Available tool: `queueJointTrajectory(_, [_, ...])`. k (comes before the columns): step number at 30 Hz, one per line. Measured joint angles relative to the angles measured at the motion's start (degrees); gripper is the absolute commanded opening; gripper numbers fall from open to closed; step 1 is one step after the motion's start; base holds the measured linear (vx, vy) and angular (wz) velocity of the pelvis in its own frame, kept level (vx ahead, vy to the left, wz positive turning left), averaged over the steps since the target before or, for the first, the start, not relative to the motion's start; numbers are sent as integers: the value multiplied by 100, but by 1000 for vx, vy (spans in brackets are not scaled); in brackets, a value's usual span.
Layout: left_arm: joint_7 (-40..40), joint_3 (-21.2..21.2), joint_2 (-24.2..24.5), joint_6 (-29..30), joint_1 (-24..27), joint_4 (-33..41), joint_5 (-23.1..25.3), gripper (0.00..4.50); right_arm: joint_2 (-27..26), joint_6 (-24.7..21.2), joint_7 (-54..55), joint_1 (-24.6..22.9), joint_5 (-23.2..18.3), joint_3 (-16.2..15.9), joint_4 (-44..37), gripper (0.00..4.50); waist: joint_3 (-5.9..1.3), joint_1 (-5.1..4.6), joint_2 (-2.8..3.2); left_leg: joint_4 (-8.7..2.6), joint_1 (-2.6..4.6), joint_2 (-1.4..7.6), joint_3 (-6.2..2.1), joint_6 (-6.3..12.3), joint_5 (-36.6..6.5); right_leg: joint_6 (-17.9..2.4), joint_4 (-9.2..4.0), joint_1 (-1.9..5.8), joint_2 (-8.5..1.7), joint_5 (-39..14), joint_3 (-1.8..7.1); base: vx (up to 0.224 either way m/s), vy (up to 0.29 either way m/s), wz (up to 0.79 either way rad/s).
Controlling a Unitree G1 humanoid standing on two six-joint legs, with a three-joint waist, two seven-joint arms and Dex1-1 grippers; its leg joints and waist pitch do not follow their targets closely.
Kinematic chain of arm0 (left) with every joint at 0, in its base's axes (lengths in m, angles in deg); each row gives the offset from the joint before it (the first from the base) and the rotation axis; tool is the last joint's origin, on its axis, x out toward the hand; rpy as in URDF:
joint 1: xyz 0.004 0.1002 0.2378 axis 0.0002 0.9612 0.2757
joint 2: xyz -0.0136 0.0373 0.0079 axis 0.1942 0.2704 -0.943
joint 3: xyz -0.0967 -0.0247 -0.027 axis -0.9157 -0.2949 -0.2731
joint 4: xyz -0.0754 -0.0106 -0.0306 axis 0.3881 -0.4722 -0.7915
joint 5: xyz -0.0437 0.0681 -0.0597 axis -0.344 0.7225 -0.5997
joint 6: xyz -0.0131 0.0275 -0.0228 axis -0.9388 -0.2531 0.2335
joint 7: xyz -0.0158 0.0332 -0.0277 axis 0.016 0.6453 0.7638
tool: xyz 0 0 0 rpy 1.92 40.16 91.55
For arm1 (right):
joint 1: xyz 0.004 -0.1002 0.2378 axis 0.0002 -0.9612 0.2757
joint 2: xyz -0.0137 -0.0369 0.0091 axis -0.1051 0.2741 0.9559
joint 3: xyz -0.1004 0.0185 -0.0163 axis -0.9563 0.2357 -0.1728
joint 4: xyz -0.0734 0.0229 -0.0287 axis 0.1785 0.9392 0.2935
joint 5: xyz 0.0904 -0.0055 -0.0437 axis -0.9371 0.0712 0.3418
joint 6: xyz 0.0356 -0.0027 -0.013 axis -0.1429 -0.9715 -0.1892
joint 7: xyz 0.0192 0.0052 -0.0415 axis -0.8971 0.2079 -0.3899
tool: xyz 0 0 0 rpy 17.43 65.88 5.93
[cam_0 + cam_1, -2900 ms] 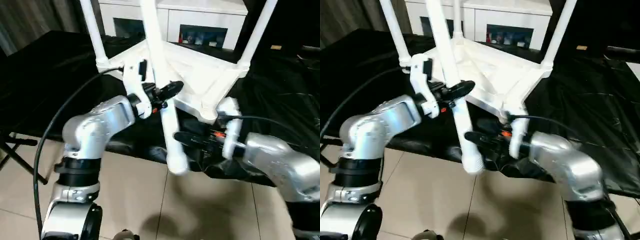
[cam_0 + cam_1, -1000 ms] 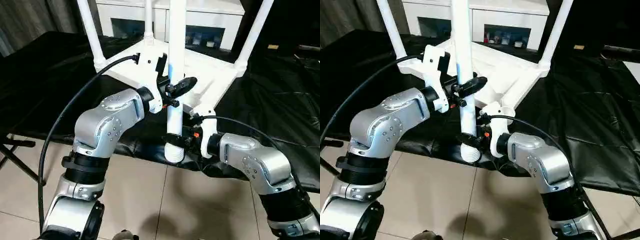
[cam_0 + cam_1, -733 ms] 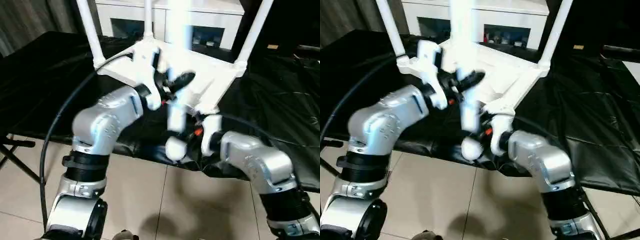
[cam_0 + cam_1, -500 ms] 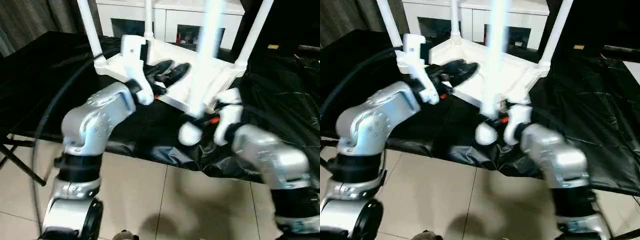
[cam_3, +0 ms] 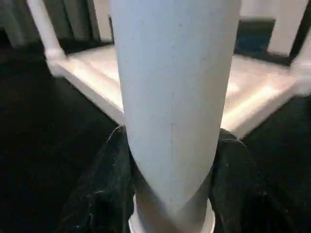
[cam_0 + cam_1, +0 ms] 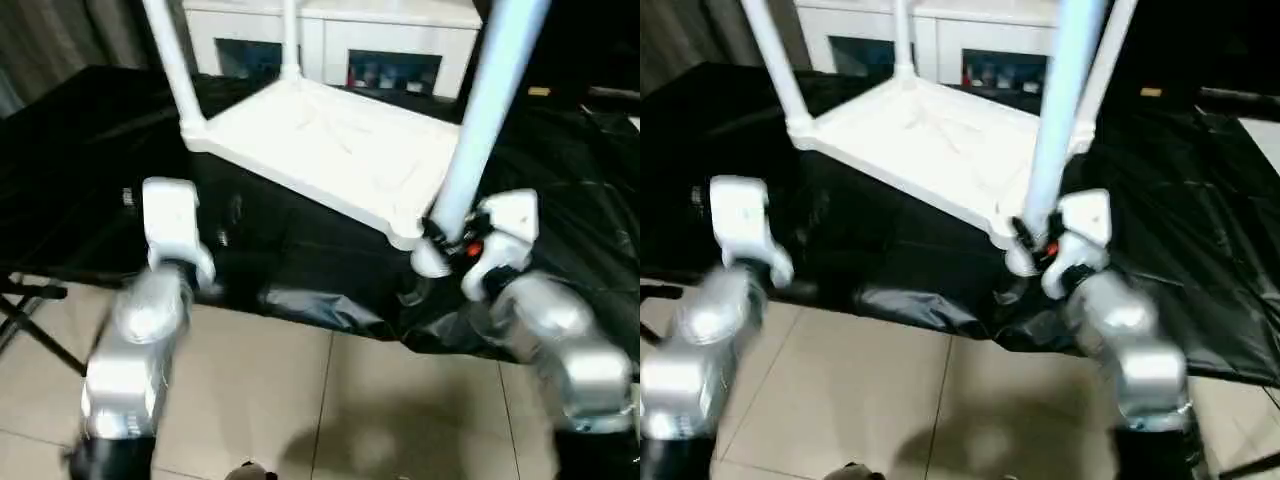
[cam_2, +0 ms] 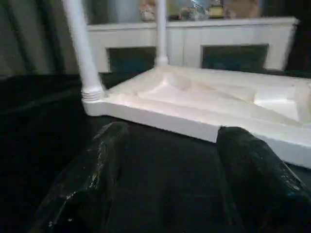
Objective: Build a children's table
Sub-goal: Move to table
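The children's table's white tabletop (image 6: 330, 140) lies upside down on a black cloth. Three white legs stand up from its corners: one at the left (image 6: 165, 50), one at the back (image 6: 290, 35), one at the right (image 6: 1110, 40). My right gripper (image 6: 445, 245) is shut on a fourth leg (image 6: 485, 90), black fingers (image 5: 109, 179) on either side of the tube. This leg leans slightly, its lower end at the tabletop's near corner (image 6: 405, 232). Whether it sits in the socket I cannot tell. My left gripper (image 7: 170, 160) is open and empty, left of the tabletop.
A white cabinet with glass doors (image 6: 390, 45) stands behind the work. The black cloth (image 6: 80, 160) hangs over the near edge above a tiled floor (image 6: 300, 400). A dark folding stand (image 6: 25, 300) sits at the far left.
My left gripper let go of the leg, opened and drew back to the left. My right gripper carried the leg rightward to the tabletop's near corner.
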Motion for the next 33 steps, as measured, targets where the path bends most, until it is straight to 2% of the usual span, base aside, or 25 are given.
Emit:
queueJointTrajectory(3, [144, 7, -86, -112, -55, -11, 36, 335, -157, 131, -30, 46, 2, -152, 46, 185, 54, -178, 83, -53, 237, 96, -31, -35, -116, -11, -78, 399, -4, -119, -239, 0, 0, 0])
queueJointTrajectory(4, [176, 22, -85, -135, -140, -45, 79, 335, -201, 159, -30, 55, 12, -151, 62, 185, 83, -191, 65, -51, 274, 90, 1, -41, -120, -68, 294, 399, -61, -437, -269, 0, 0, 0])
queueJointTrajectory(5, [181, 51, -86, -153, -242, -91, 109, 335, -211, 186, -30, 40, 25, -130, 84, 185, 59, -186, -35, -39, 351, 93, 123, -43, -119, -91, 653, 431, -107, -618, -134, 53, -100, -19])
queueJointTrajectory(6, [194, 61, -124, -212, -256, -91, 133, 335, -228, 215, -38, 140, 56, -145, 196, 185, 17, -140, -253, 11, 461, 106, 344, -112, -161, 14, 712, 500, -70, -968, 171, 53, -100, -19])
queueJointTrajectory(7, [201, 64, -144, -222, -225, -124, 173, 335, -251, 253, -41, 184, 65, -151, 259, 185, 31, -74, -197, 134, 494, 123, 350, -197, -340, -23, 690, 495, 19, -979, 243, 140, -100, -58])
queueJointTrajectory(8, [200, 92, -154, -223, -210, -167, 214, 335, -254, 280, -50, 184, 71, -151, 310, 185, 35, 44, -181, 251, 470, 100, 233, -136, -588, -41, 659, 551, 124, -979, 397, 153, -44, -71])
queueJointTrajectory(10, [195, 220, -208, -233, -283, -221, 255, 335, -204, 325, -67, 150, 108, -121, 482, 185, -8, 130, -81, 461, 472, -166, -123, -32, -682, -109, 540, 619, 445, -929, 764, 160, -41, -58])
queueJointTrajectory(12, [195, 236, -213, -337, -342, -198, 278, 335, -140, 394, -77, 145, 130, -100, 607, 185, -103, 185, 75, 324, 396, -274, -316, -5, -616, -138, 377, 683, 721, -874, 927, 137, 0, -16])
queueJointTrajectory(13, [199, 180, -145, -341, -328, -203, 293, 335, -185, 410, -85, 145, 130, -115, 625, 185, -127, 179, 65, 291, 382, -275, -378, -5, -634, -145, 275, 714, 723, -852, 890, 199, 16, -11])
queueJointTrajectory(14, [202, 103, -104, -332, -325, -218, 293, 335, -214, 433, -119, 165, 131, -204, 628, 185, -153, 63, 9, 214, 412, -313, -428, 49, -667, -129, 289, 627, 650, -858, 782, 252, -23, -12])
queueJointTrajectory(15, [218, -36, -64, -332, -253, -225, 307, 335, -260, 435, -216, 299, 132, -391, 663, 185, -185, -29, -68, 142, 423, -410, -502, 92, -693, -77, 613, 388, 428, -878, 554, 252, -23, -12])
queueJointTrajectory(17, [227, -136, 20, -330, -220, -283, 336, 335, -307, 466, -288, 346, 136, -482, 655, 185, -220, -209, -91, 120, 441, -478, -629, 124, -768, 177, 1087, -81, 165, -869, 385, 184, -54, -13])
queueJointTrajectory(18, [223, -141, 15, -336, -245, -279, 341, 335, -279, 494, -287, 336, 148, -460, 668, 185, -263, -322, -165, 117, 446, -518, -632, 112, -834, 262, 971, -377, -13, -772, 360, 161, -50, -14])
queueJointTrajectory(19, [216, -134, 10, -338, -255, -280, 342, 335, -254, 506, -289, 329, 163, -439, 674, 185, -278, -410, -273, 132, 482, -599, -618, 134, -901, 165, 589, -475, -149, -596, 395, 101, -21, -9])
queueJointTrajectory(20, [200, -123, 2, -341, -275, -294, 341, 335, -194, 526, -291, 323, 189, -416, 680, 185, -248, -441, -399, 202, 510, -696, -541, 146, -1011, 189, 465, -423, -264, -154, 537, 120, -24, 6])
queueJointTrajectory(21, [175, 40, -126, -333, -267, -344, 336, 335, -114, 545, -288, 210, 234, -325, 741, 185, -253, -465, -374, 505, 508, -642, -557, 533, -1128, 104, 498, -285, -182, -310, 575, 120, -24, 6])
queueJointTrajectory(23, [115, 252, -169, -334, -269, -339, 334, 335, -33, 544, -266, 198, 267, -167, 899, 185, -248, -419, -331, 1110, 217, -671, -562, 552, -1059, 68, 329, -60, -85, -347, 613, 183, -31, 1])
queueJointTrajectory(24, [99, 228, -132, -343, -285, -337, 335, 335, -41, 550, -272, 222, 266, -163, 879, 185, -232, -347, -246, 1145, 39, -657, -553, 304, -951, 47, 211, 114, 44, -358, 677, 175, -22, -7])
queueJointTrajectory(25, [80, 206, -99, -353, -287, -335, 337, 335, -72, 556, -277, 232, 255, -164, 848, 185, -228, -238, -161, 1070, -50, -621, -572, 139, -858, 24, 170, 214, 152, -376, 732, 159, 18, -37])
queueJointTrajectory(26, [63, 161, -76, -368, -283, -319, 337, 335, -89, 561, -282, 257, 251, -175, 809, 185, -206, -178, -20, 737, -99, -527, -608, -80, -736, 27, 153, 303, 333, -410, 774, 168, 75, -61])
queueJointTrajectory(27, [49, 96, -22, -395, -266, -316, 339, 335, -160, 567, -285, 285, 245, -237, 786, 185, -177, -146, 179, 531, -76, -339, -635, 35, -492, 94, 210, 345, 526, -487, 765, 168, 75, -61])
queueJointTrajectory(28, [44, 20, 23, -404, -215, -330, 344, 335, -275, 560, -300, 243, 231, -370, 782, 185, -157, -180, 144, 529, -2, -341, -535, 77, -580, -9, 379, 297, 460, -609, 741, 161, 83, -56])
queueJointTrajectory(30, [41, -37, 30, -403, -208, -400, 352, 335, -247, 553, -335, 196, 234, -470, 756, 185, -133, -240, 41, 407, 191, -348, -415, 119, -668, -63, 810, 94, 244, -702, 409, 144, 36, -46])
queueJointTrajectory(32, [34, -7, -23, -404, -218, -394, 352, 335, -101, 554, -353, 189, 245, -429, 702, 185, -156, -392, 7, 260, 311, -381, -411, 139, -658, -67, 740, 5, 129, -609, 275, 164, 0, -5])
queueJointTrajectory(33, [27, 23, -10, -403, -229, -395, 353, 335, -60, 558, -407, 189, 246, -420, 638, 185, -188, -483, -85, 210, 377, -449, -366, 134, -687, -117, 479, -25, 15, -480, 273, 169, -18, 5])
